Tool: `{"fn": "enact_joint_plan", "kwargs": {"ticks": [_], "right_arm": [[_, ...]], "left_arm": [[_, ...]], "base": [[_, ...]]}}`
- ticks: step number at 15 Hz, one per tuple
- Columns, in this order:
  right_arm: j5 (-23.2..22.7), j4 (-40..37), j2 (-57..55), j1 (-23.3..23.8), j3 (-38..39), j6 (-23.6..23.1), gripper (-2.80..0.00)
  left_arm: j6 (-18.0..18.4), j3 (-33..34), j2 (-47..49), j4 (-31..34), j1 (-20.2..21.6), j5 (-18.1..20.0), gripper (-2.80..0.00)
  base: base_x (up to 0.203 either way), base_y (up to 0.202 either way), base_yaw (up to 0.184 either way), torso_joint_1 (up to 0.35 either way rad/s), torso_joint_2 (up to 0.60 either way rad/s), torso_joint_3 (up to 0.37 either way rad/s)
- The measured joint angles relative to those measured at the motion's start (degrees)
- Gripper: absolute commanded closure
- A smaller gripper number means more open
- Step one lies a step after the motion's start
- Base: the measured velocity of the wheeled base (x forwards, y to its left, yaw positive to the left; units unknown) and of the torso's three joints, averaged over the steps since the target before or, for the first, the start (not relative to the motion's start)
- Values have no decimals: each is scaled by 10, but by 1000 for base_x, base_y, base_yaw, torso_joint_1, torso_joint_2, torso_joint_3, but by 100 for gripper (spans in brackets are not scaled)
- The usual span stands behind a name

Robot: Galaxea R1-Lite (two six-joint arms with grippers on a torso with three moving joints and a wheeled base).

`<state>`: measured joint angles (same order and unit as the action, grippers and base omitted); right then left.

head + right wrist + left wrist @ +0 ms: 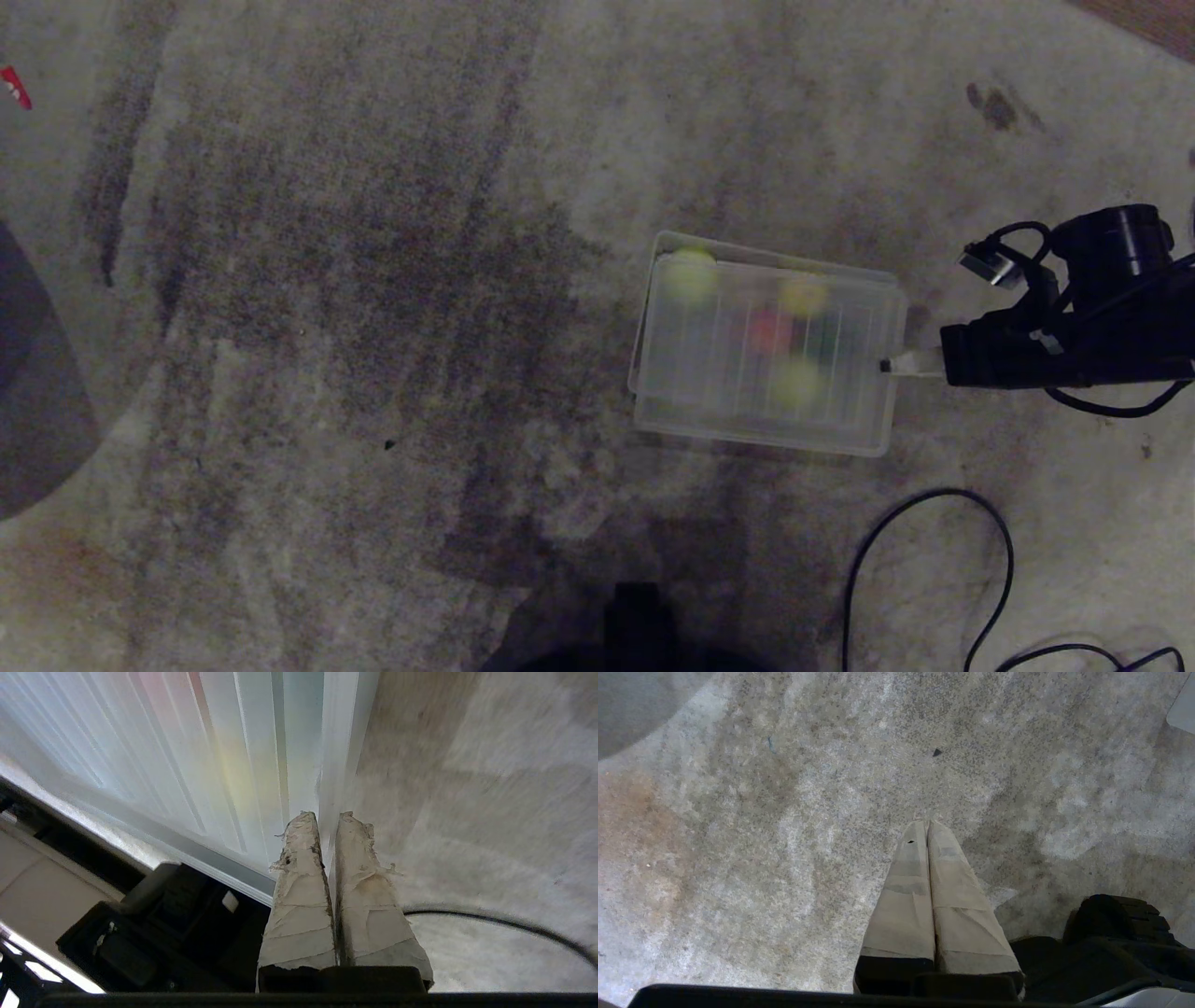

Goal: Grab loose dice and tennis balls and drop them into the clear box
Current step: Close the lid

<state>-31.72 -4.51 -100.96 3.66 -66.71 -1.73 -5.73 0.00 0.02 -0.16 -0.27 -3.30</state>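
The clear box (653,411) sat on the worn grey carpet (327,327), a little right of the middle of the floor, with its flat ribbed lid (868,327) laid over it slightly askew, so that the far-left corner of the box stayed uncovered. Through the milky, translucent plastic I could make out blurred lumps of colour. One tennis ball (689,273) lay at the far-left corner and a second yellow-green blob (795,381) sat nearer me. Between them were a red die (769,331), a yellowish shape (803,297) and something dark green (825,338). I could not tell die from ball for all of them, and I saw no tan one. A small red thing with white marks lay on the carpet at the far-left edge, but the lid was, I judged, being slid or nudged into place.

The right gripper (894,366) reached in level from the right, its tape-wrapped fingers (299,868) clenched together, frayed at the tips, and set against the lid's right edge. It seemed to pinch the thin rim, though I could not be certain it gripped rather than pushed. The left gripper (928,828) hung idle over bare carpet to the left of the box, its smooth taped fingers pressed together on nothing. A black cable (934,560) looped across the floor near the right.
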Motion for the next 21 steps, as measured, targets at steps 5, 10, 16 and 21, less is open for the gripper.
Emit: {"fn": "enact_joint_plan", "kwargs": {"ticks": [5,10,16,21], "right_arm": [[-1,0,-2,6,-4,1,0],[0,15,-5,6,-7,4,-280],[-6,12,20,6,-5,4,-280],[-18,6,77,6,39,12,-280]], "left_arm": [[0,0,0,0,0,0,0],[0,0,0,0,0,0,0],[0,0,0,0,0,0,0],[0,0,0,0,0,0,0]], "base": [[0,0,0,0,0,0],[0,0,0,0,0,0],[0,0,0,0,0,0],[0,0,0,0,0,0]]}}
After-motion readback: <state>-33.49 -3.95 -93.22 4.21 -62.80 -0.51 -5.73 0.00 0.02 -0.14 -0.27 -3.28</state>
